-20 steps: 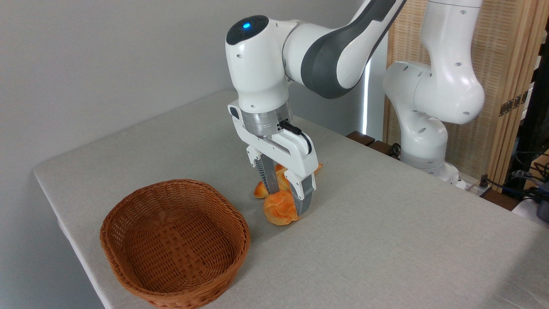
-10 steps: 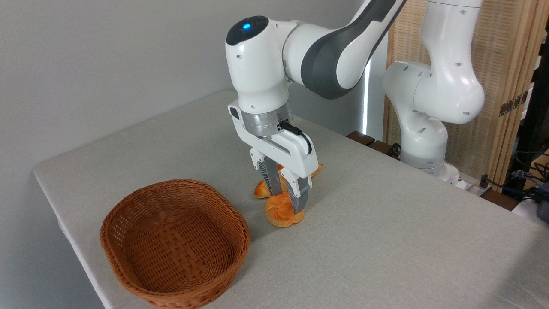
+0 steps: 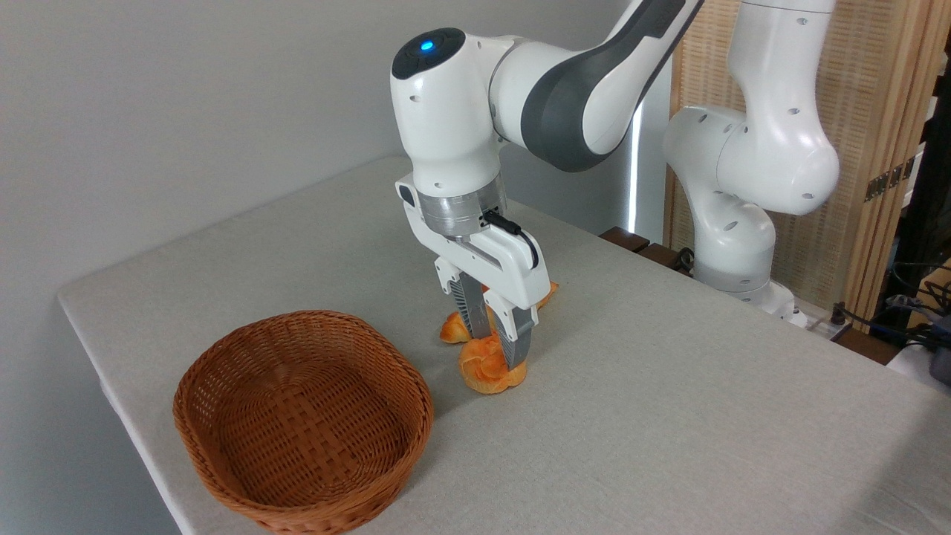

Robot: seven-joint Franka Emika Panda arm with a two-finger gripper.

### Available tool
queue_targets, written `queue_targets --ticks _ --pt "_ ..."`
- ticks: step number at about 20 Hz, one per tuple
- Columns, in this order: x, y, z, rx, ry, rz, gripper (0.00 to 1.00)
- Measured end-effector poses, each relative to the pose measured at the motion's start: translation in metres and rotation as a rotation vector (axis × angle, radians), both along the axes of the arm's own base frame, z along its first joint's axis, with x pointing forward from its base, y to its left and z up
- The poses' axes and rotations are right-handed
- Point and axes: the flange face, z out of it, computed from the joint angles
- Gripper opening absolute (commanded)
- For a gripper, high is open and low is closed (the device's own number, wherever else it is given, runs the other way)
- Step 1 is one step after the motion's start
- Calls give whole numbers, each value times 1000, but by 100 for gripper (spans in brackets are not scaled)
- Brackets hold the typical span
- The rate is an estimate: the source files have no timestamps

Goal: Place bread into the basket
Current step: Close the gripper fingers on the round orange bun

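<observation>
logging item one, the bread (image 3: 487, 368): a small knotted orange-golden bun, sitting on the grey surface (image 3: 669, 416) just right of the basket. i am reading the gripper (image 3: 499, 355) as still closing on it, the two fingers (image 3: 515, 343) moving in on its upper sides from either side. i cannot tell whether its underside is touching the cloth or is barely clear of it.

item two, the basket (image 3: 303, 420): oval reddish-brown wicker, holding nothing, near the front left corner, close to the bun but not touching it.

item three, a longer loaf (image 3: 455, 327): lying behind the fingers, mostly hidden, not the one i am taking.

status, as i am judging it: the grasp is still being made; the lift, the carry leftward over the rim and the release are all remaining.
</observation>
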Motion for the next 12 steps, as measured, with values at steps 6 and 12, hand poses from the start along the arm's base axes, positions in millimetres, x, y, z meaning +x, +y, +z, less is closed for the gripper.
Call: queue_targets --ticks 6,12 --pt "0 0 0 -2 -1 -18 42" --pt "7 0 16 -6 -53 -28 42"
